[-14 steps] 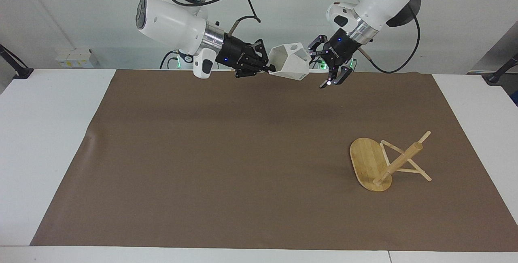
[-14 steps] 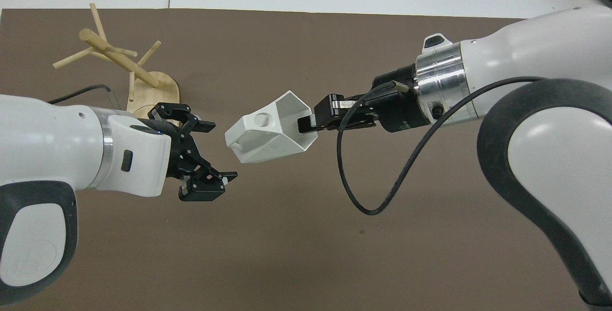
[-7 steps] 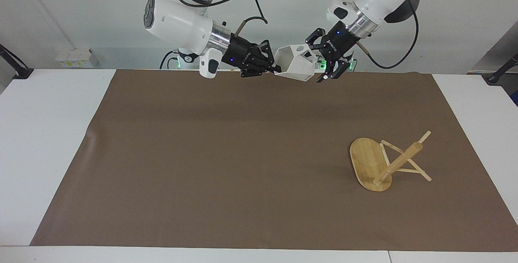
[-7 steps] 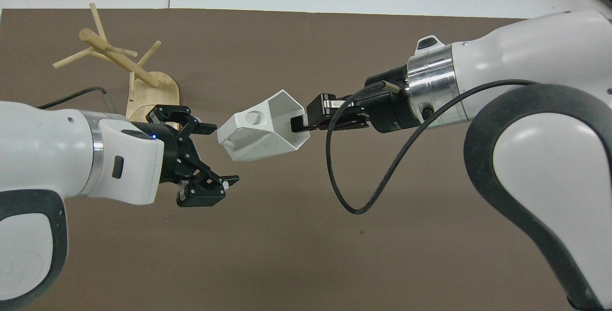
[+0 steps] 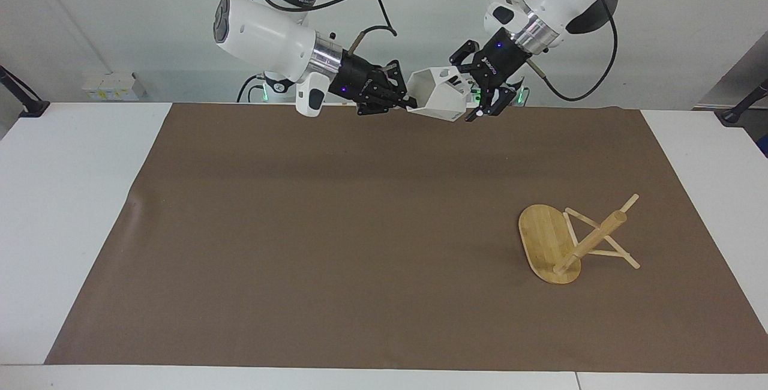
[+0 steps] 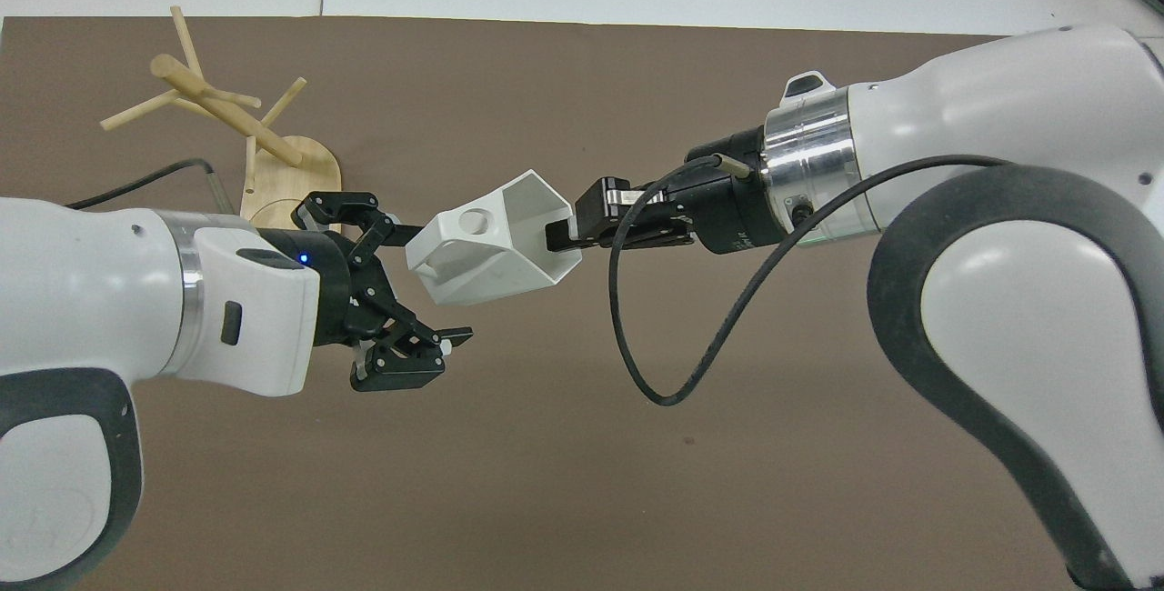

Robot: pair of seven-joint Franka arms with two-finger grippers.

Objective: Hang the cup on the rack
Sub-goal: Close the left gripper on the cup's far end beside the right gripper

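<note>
**Two Robot Hands Meet at a White Cup**

The cup (image 5: pixel 439 94) is up in the air, over the brown mat (image 5: pixel 336 228). It is tipped on its side. Its handle with the round hole points toward the left gripper (image 6: pixel 420 286).

The right gripper (image 5: pixel 403 102) has its fingers pinched tight on the rim of the cup. One finger is inside the cup and one is outside.

The left gripper is right at the cup's handle end. Its fingers are spread wide apart, one on each side of that end. I cannot tell if they touch the cup.

The rack (image 5: pixel 573 240) is on the mat, well apart from the cup. It is farther from the robots than the cup and toward the left arm's end of the table. The rack is standing up. Its oval base lies flat on the mat, and its post and pegs rise up from it.
</note>
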